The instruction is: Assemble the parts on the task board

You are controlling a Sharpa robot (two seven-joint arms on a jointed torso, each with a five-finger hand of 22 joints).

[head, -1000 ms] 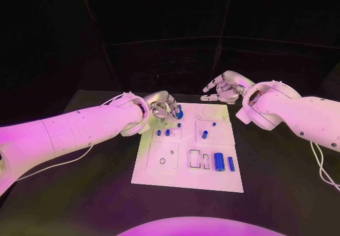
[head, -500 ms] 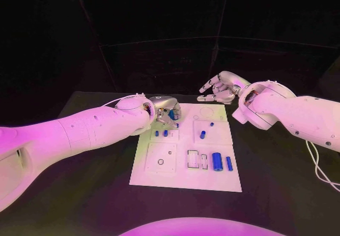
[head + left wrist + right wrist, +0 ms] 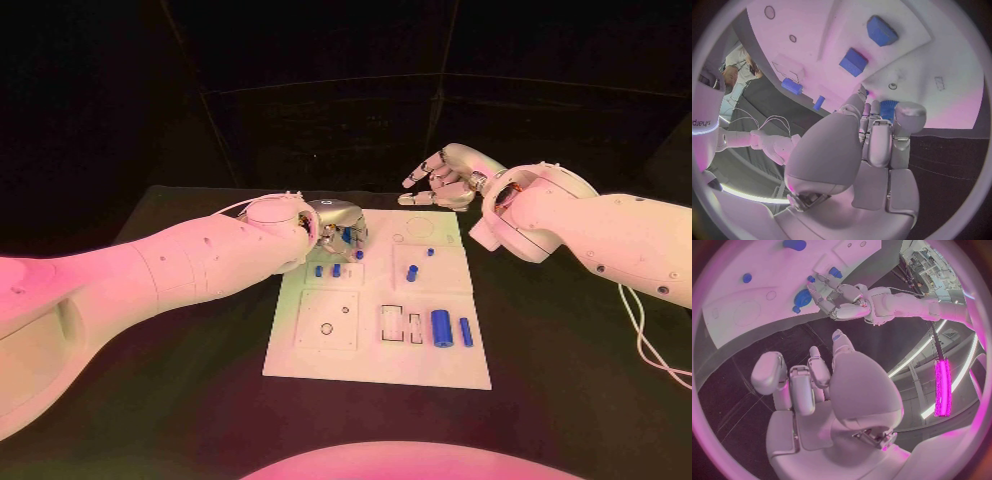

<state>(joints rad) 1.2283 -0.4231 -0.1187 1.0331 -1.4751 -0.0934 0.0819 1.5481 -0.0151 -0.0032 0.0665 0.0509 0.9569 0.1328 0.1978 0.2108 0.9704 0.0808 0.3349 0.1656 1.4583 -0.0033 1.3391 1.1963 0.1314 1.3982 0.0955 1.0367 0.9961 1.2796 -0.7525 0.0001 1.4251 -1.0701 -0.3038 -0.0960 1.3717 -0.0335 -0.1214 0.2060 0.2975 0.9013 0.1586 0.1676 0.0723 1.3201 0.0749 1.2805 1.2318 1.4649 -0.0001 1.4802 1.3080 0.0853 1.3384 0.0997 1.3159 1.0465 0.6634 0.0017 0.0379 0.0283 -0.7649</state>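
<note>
Task board (image 3: 378, 345) mid-table; parts (image 3: 443, 328) on it, apparently loose, right side.

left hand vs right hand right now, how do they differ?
The left hand is over the task board; the right hand hangs beyond the board's far edge. The left hand reaches for a blue part; the right hand holds nothing, fingers apart. Both are silver.

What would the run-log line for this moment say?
left robot hand: reaching for blue part at task board far end | right robot hand: open, off board | loose blue parts: on board
</note>
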